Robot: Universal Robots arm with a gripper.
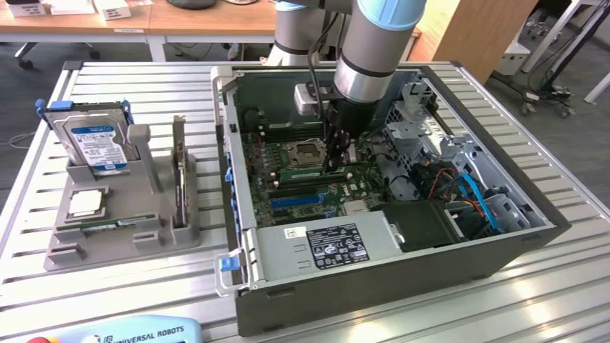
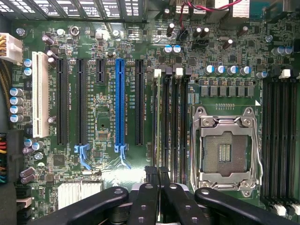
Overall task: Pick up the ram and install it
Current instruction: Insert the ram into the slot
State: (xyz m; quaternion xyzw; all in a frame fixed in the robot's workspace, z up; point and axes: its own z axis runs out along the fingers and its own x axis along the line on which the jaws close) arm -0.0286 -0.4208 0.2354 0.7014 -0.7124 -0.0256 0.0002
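Inside the open computer case (image 1: 243, 236), a long narrow green ram stick (image 1: 303, 174) stands on edge in the memory slots just in front of the processor socket (image 1: 307, 151). My gripper (image 1: 336, 166) hangs straight down over the stick's end on the exterior view's right. In the wrist view the black fingertips (image 2: 151, 178) are pressed together, and the gripper (image 2: 157, 176) sits over one end of the outermost memory slot (image 2: 156, 122), beside the empty socket (image 2: 226, 152). Whether the fingertips pinch the ram or only rest on it is hidden.
A grey holder (image 1: 119, 246) on the slatted table carries a blue-labelled hard drive (image 1: 96, 143), a square silver processor (image 1: 86, 204), an upright expansion card (image 1: 178, 168) and a narrow green strip (image 1: 105, 225). Drive cages and cables (image 1: 458, 193) crowd the case's other side.
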